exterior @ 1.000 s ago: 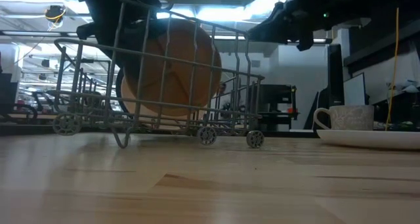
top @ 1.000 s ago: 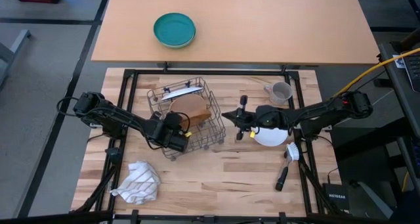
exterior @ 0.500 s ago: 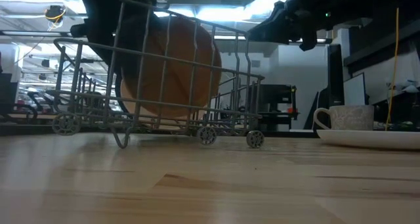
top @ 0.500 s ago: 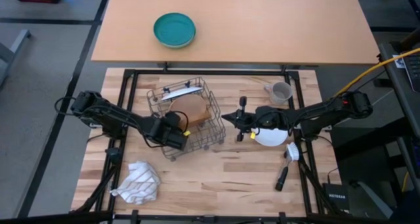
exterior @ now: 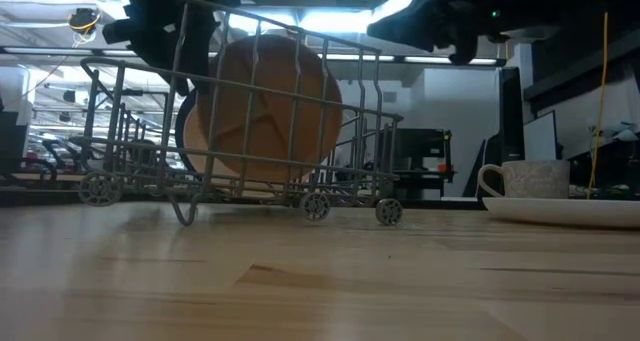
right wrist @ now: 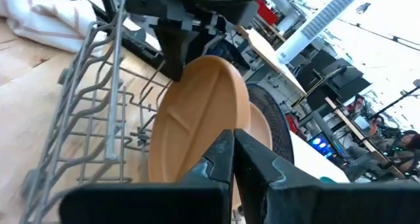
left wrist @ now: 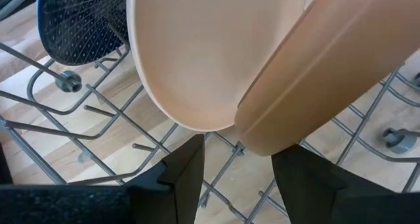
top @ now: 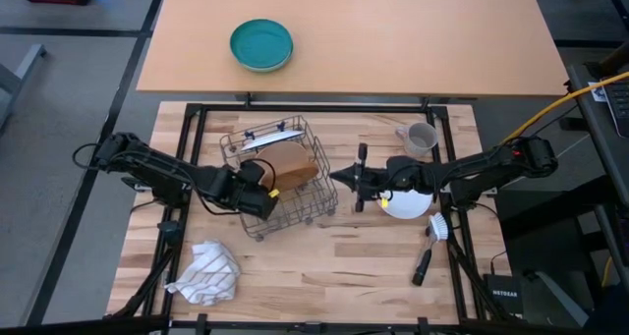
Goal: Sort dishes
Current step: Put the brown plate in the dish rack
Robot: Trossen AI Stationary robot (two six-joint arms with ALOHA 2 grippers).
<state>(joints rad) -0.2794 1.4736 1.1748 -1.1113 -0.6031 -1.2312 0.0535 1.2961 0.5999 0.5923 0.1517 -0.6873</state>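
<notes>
Nearest me on the wooden counter (top: 324, 247) lies a crumpled white cloth (top: 207, 272), and beyond it I see the left gripper (top: 263, 199) at the near left side of the wire dish rack (top: 257, 144), its jaws partly open and holding nothing. Inside the rack the peach-pink bowl (top: 292, 164) stands on edge against a dark blue plate (exterior: 187, 131). To the right, my right gripper (top: 341, 176) points at the rack with jaws closed and empty, its arm over the white plate (top: 413, 205), while the grey mug (top: 420, 138) sits farther back and the teal bowl (top: 261, 44) rests on the far desk (top: 423, 40).
</notes>
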